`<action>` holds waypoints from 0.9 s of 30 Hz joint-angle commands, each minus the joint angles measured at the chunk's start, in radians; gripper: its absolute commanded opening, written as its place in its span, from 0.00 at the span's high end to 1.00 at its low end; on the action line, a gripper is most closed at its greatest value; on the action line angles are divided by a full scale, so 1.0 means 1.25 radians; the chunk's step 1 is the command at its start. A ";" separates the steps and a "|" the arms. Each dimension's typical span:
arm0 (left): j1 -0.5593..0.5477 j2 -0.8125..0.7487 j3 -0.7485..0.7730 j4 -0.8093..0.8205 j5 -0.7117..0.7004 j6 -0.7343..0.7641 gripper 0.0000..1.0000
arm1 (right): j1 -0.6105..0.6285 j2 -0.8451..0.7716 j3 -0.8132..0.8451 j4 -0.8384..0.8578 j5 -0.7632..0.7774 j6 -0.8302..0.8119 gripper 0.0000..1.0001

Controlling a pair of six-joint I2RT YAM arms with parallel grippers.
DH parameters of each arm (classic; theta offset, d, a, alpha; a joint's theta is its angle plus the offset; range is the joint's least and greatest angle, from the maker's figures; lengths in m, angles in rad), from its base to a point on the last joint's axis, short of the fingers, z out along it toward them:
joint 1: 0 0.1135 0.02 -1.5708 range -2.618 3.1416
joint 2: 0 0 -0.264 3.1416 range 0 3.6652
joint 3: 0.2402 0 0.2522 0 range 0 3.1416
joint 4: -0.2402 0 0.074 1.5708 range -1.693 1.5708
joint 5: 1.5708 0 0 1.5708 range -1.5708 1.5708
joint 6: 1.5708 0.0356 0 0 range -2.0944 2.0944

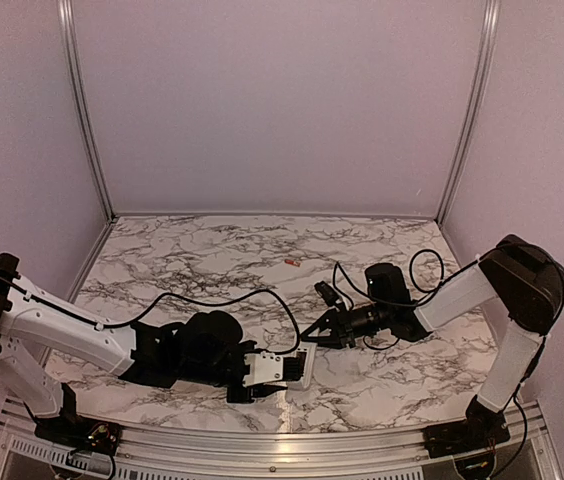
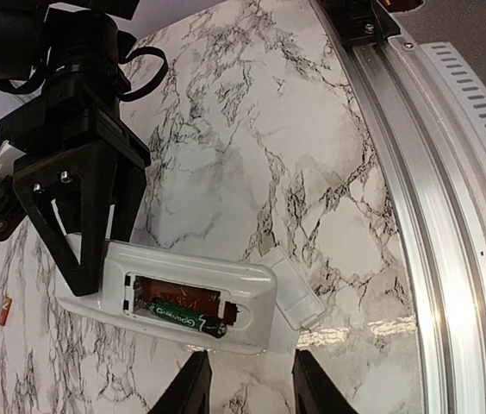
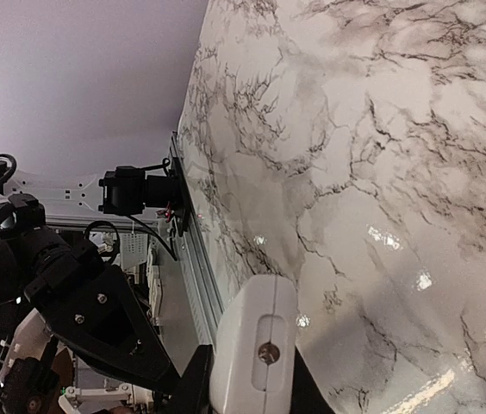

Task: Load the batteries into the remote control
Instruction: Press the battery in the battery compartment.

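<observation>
Right gripper (image 2: 102, 263): jaws are clamped across one end of the remote control (image 2: 243, 285), which is presented back-up, on or just over the marble table (image 2: 312, 155); which cannot be told. Left gripper (image 2: 250, 366): jaws are partly apart, nothing is held, and the tips are poised just beside the remote's near edge.

- One battery (image 2: 187, 317) is seated in the open recess.
- A second battery (image 1: 292, 262) lies well apart.
- A loose cover (image 2: 295, 289) is lodged at the free end.

Risks: the remote could be pivoted in its one-end grip if pressed. The seated battery could be popped out by that. The cover could be knocked aside.

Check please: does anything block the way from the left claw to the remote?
Nothing visible does. The left claw hangs just before the remote with bare table between; the right claw grips one end.
</observation>
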 commanded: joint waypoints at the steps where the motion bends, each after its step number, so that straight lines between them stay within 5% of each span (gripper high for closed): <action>1: -0.014 0.047 0.050 -0.018 -0.023 0.055 0.67 | 0.012 0.006 0.022 -0.025 -0.019 -0.027 1.00; 27: -0.020 0.171 0.132 -0.064 -0.039 0.107 0.76 | 0.021 0.029 0.022 -0.029 -0.037 -0.040 1.00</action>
